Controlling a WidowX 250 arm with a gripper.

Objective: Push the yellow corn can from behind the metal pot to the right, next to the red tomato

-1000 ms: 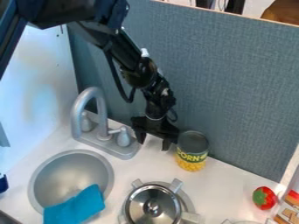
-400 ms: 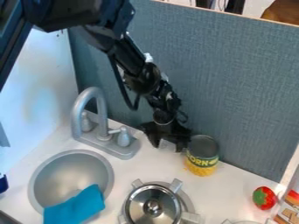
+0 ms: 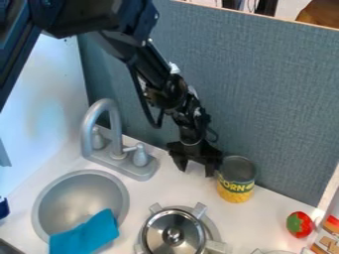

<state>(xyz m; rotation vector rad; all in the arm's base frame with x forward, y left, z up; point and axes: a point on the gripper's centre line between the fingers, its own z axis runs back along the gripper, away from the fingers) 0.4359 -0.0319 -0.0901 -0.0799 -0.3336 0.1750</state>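
Hanging low, the gripper (image 3: 196, 172) has its fingers spread; the can of corn (image 3: 236, 181) stands upright outside them, touching or just beside one, so presumably the counter (image 3: 149, 191), not a grip, bears it. Pot (image 3: 159, 230) apparently steadied by prongs (image 3: 198, 211) around it. Blue cloth (image 3: 86, 235) overlaps the sink (image 3: 79, 198), faucet (image 3: 115, 129) behind. White counter, grey-blue fabric-like partition (image 3: 265, 99) at back.

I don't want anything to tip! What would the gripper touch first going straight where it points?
Probably the white counter beneath the gripper, beside the can, though how high it hangs is unclear.
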